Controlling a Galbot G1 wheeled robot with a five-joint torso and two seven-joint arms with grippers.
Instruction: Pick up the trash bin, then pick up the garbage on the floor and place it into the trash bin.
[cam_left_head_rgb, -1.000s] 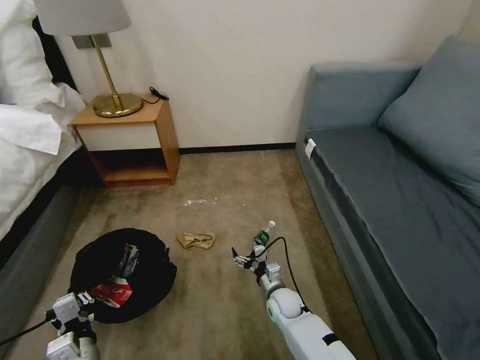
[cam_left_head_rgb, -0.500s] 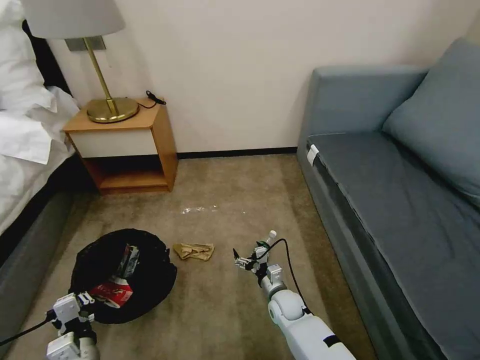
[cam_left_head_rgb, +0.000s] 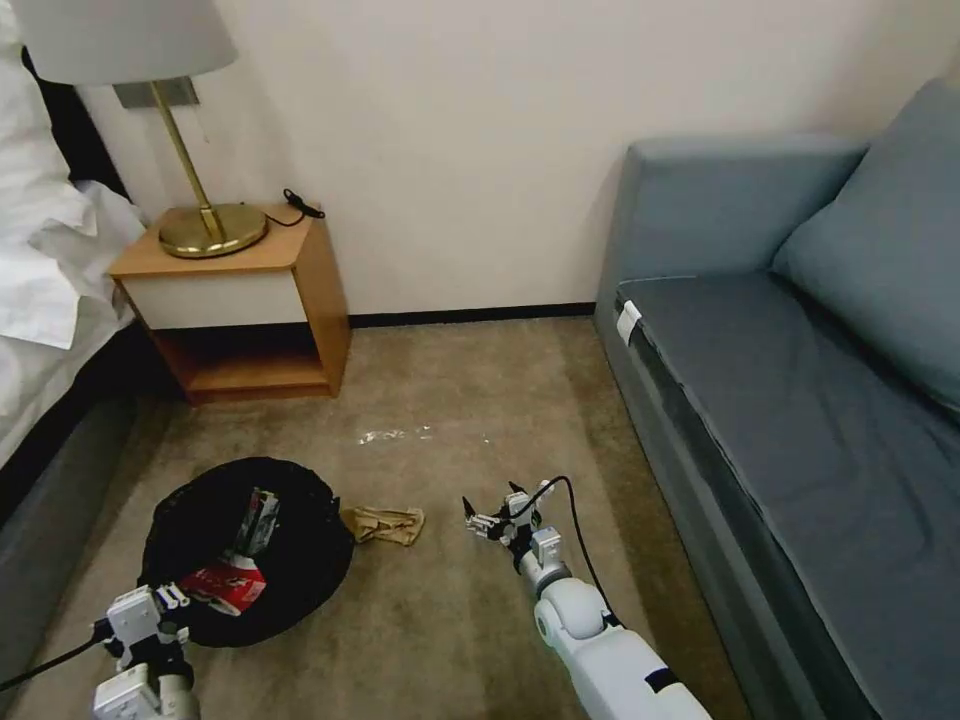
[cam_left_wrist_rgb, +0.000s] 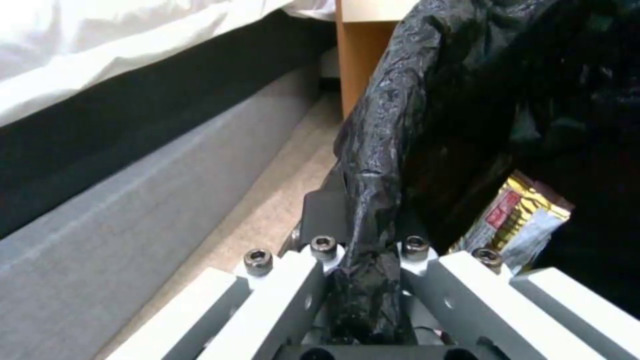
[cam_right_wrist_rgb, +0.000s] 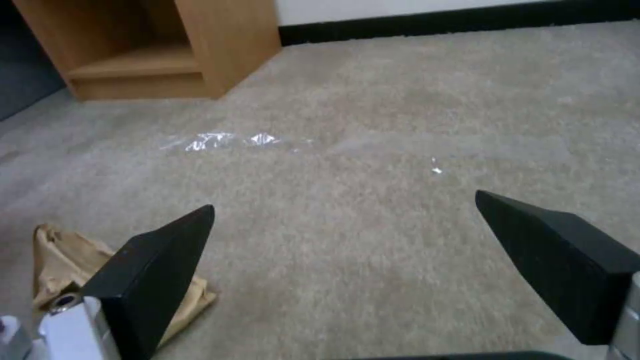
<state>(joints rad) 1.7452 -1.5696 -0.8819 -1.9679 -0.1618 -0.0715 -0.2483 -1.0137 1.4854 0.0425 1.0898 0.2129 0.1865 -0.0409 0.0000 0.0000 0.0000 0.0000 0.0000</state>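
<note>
Below, the right gripper (cam_left_head_rgb: 497, 512) jaws gape empty, crumpled paper (cam_left_head_rgb: 384, 523) beside; left gripper (cam_left_wrist_rgb: 363, 260) jaws pinch the trash bin (cam_left_head_rgb: 240, 545) rim.

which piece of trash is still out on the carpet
The crumpled tan paper, beside the trash bin. The red-and-white packet and gold bar wrapper lie inside the bin.

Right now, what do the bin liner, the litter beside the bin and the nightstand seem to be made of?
The bin liner: thin black plastic film, glossy and crinkled where the left gripper pinches it. The crumpled tan litter beside the trash bin: probably paper, matte, with creases. The nightstand: looks like smooth light wood or wood veneer; I cannot tell which.
</note>
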